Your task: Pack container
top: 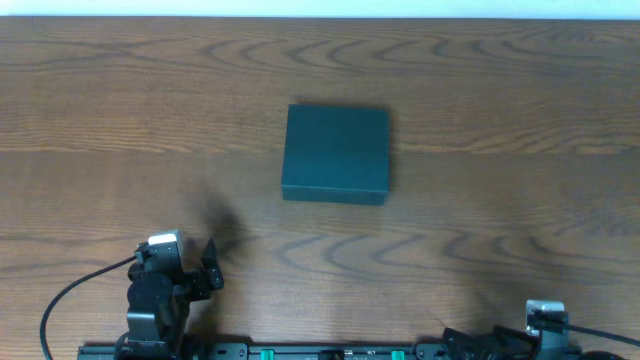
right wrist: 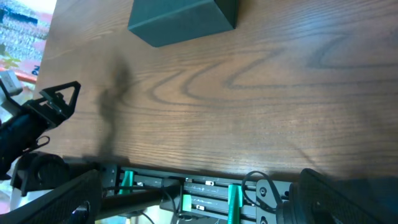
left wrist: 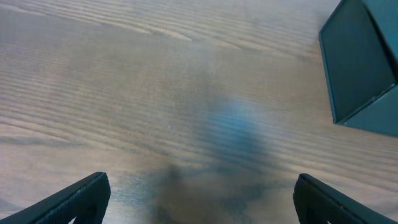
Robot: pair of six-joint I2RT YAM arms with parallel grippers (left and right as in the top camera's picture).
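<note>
The container [top: 335, 153] is a dark teal, roughly square box lying shut on the wooden table, a little past its middle. It also shows at the upper right in the left wrist view [left wrist: 357, 68] and at the top of the right wrist view [right wrist: 180, 15]. My left gripper [top: 213, 265] hangs near the front left, well short of the box, open [left wrist: 202, 182] over bare wood. My right gripper [right wrist: 199, 180] is open above the front rail, far from the box, nothing between its fingers.
A black mounting rail [top: 300, 352] with green parts [right wrist: 231, 199] runs along the table's front edge. A black cable [top: 70, 295] loops at the front left. The left arm [right wrist: 37, 118] shows at the left of the right wrist view.
</note>
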